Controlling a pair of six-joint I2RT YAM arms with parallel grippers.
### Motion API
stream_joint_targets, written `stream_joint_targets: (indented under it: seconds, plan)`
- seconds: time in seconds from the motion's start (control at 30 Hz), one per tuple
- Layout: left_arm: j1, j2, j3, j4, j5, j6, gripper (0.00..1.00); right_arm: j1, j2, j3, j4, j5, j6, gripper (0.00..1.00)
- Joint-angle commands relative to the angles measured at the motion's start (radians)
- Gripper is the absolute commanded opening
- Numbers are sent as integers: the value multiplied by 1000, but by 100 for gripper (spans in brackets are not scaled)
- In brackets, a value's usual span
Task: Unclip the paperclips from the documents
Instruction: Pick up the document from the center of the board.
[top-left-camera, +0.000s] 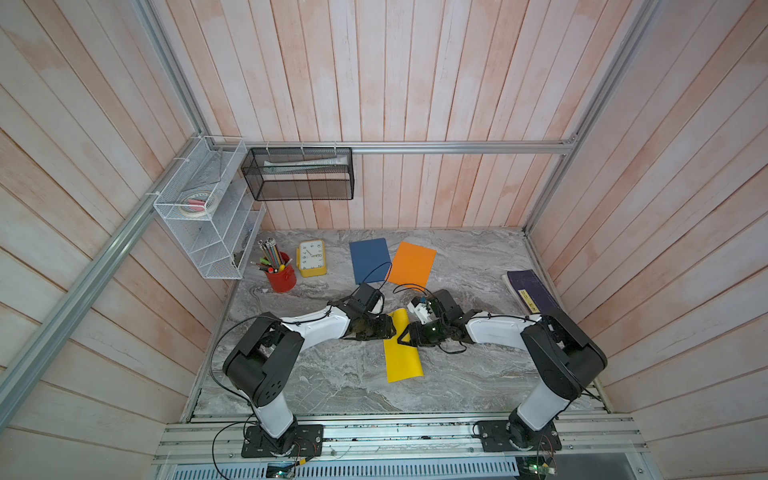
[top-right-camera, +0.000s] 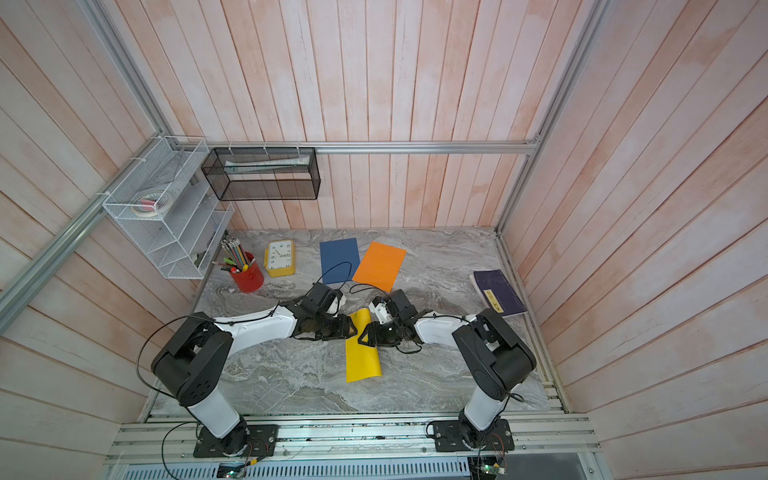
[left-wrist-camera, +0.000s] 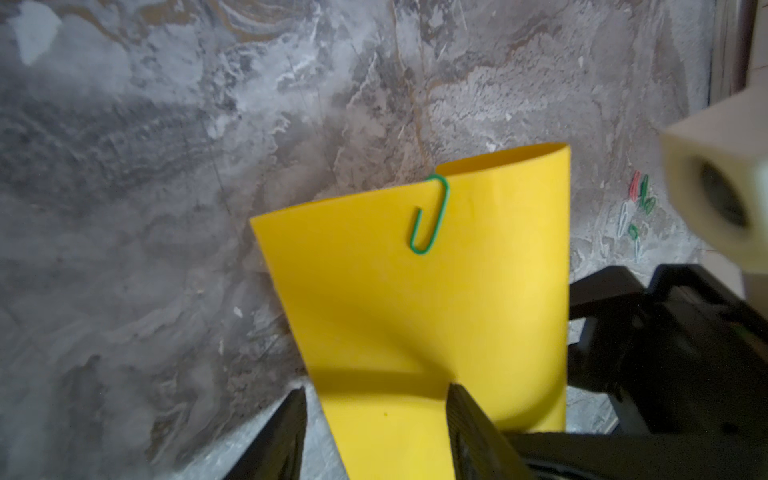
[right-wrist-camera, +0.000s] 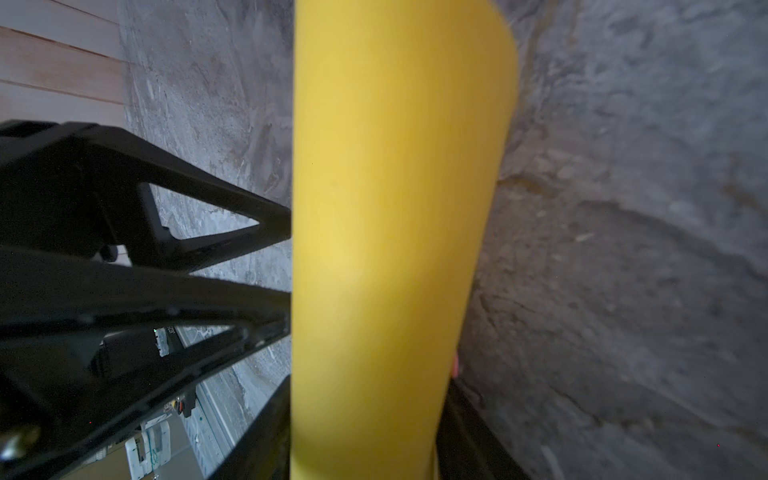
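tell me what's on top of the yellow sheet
A green clip hooks over the edge of the yellow sheet. Both grippers' fingers cover its far part, so anything under them is hidden.

Pale pink plank walls (top-left-camera: 374, 83); grey marbled tabletop (top-left-camera: 478, 374); aluminium frame rail (top-left-camera: 457, 147)

A red pencil cup (top-left-camera: 281, 277) and a yellow clock (top-left-camera: 311, 258) stand near the table's (top-left-camera: 465, 374) far left corner. A purple book (top-left-camera: 530, 292) lies at its right edge.

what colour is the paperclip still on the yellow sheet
Green. The paperclip hooked over the edge of the yellow sheet shows best in the left wrist view.
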Motion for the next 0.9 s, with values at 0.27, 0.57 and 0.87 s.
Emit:
stream_joint_targets:
  seconds: [0.27,0.57,0.87]
  plan:
    - [42,-89,-19,-17,-13,19,58,-26,-44,-72,39,-41,-8,44]
    - [80,-164,-39,-21,-11,45,58,-74,-115,-118,127,-121,-8,38]
    - [114,-273,-112,112,49,40,58,-156,-246,-200,232,-266,10,36]
